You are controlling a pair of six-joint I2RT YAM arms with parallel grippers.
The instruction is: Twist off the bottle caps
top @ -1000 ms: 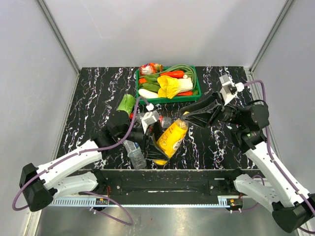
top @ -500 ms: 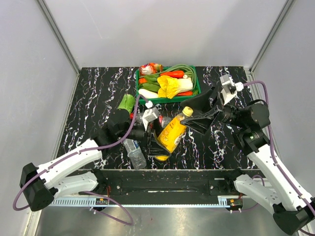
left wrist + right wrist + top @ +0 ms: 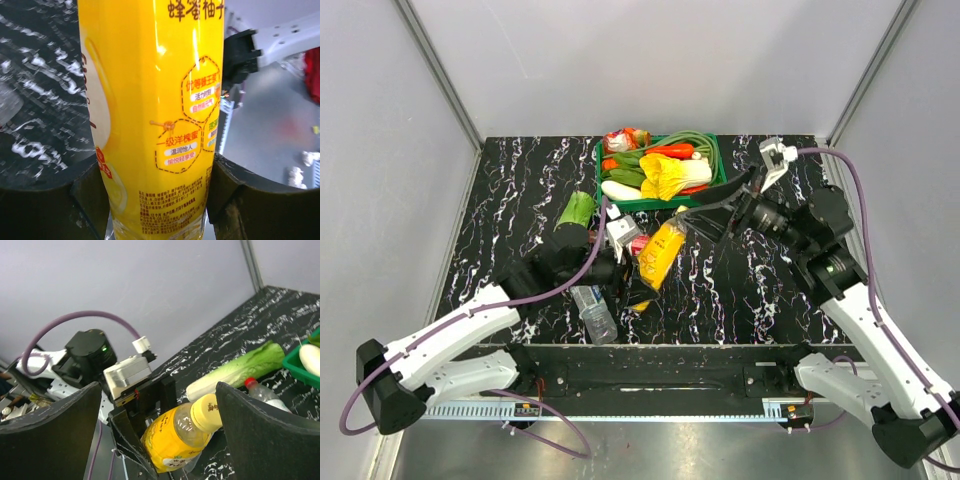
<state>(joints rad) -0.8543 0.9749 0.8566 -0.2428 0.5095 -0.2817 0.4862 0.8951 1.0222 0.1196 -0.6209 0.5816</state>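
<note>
Green tray (image 3: 650,206) holds vegetables (image 3: 665,172); left fingers (image 3: 45,205) grip yellow bottle (image 3: 150,125), yellow cap (image 3: 206,412) on; right fingers (image 3: 270,435) wide.

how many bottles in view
3: a yellow bottle in the jaws of the left gripper, a clear bottle near the front edge, a red-capped bottle beside the yellow one. More may be hidden.

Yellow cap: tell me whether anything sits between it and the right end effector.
Nothing visible does. In the right wrist view the yellow cap lies straight ahead of the right end effector, whose jaws stand wide. The left end effector grips the yellow bottle lower on its body, clear of the cap.
</note>
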